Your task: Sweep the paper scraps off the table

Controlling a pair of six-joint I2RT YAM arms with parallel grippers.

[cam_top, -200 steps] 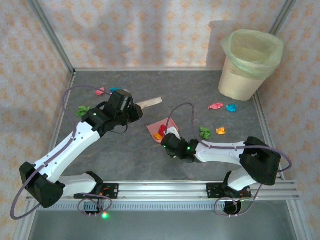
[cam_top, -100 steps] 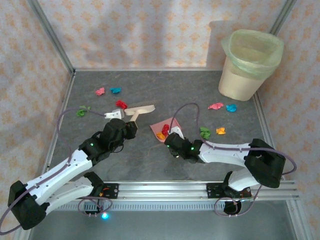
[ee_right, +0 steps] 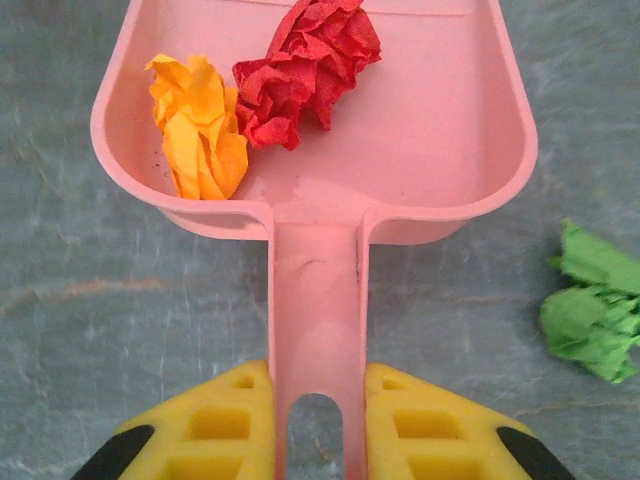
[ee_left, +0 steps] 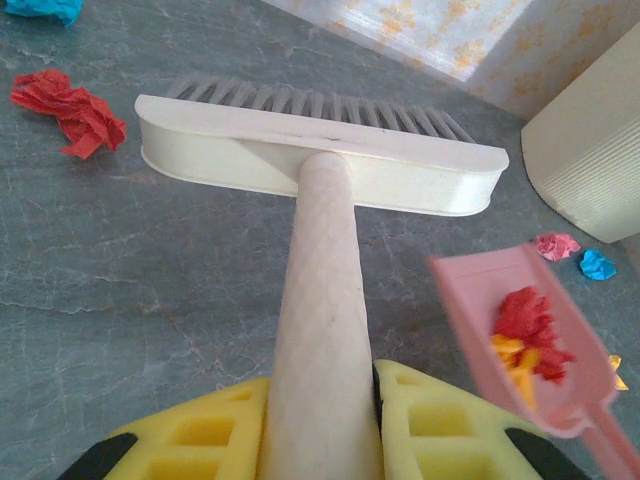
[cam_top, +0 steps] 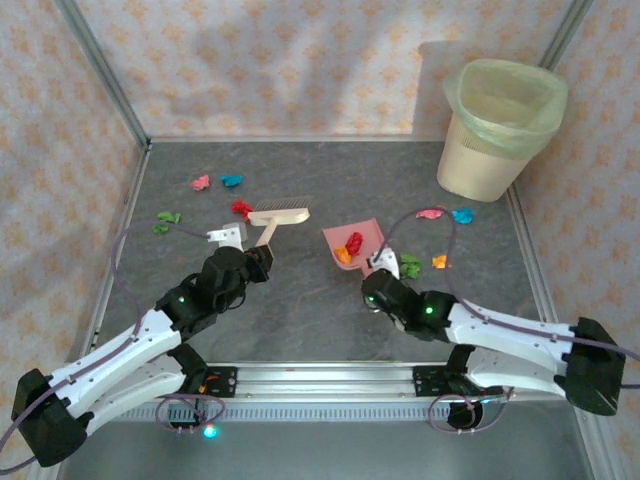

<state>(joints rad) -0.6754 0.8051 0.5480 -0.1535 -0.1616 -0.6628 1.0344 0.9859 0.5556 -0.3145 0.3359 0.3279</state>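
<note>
- The left claw [ee_left: 320,410] is gripping the handle of the cream brush [ee_left: 320,170], whose bristles are pointing away from it.
- The right claw [ee_right: 315,420] is clamping the handle of the pink dustpan [ee_right: 430,150]. 2 paper scraps [ee_right: 305,60], 1 red and 1 orange, are lying inside it.
- A green scrap [ee_right: 595,315] is sitting on the worktop [cam_top: 300,320] just right of the dustpan.
- A red scrap [ee_left: 70,105] is lying left of the brush head.
- Farther back, a pink-and-blue pair [cam_top: 215,182] is lying at the left, and another pair [cam_top: 446,213] is lying near the bin [cam_top: 495,140].
</note>
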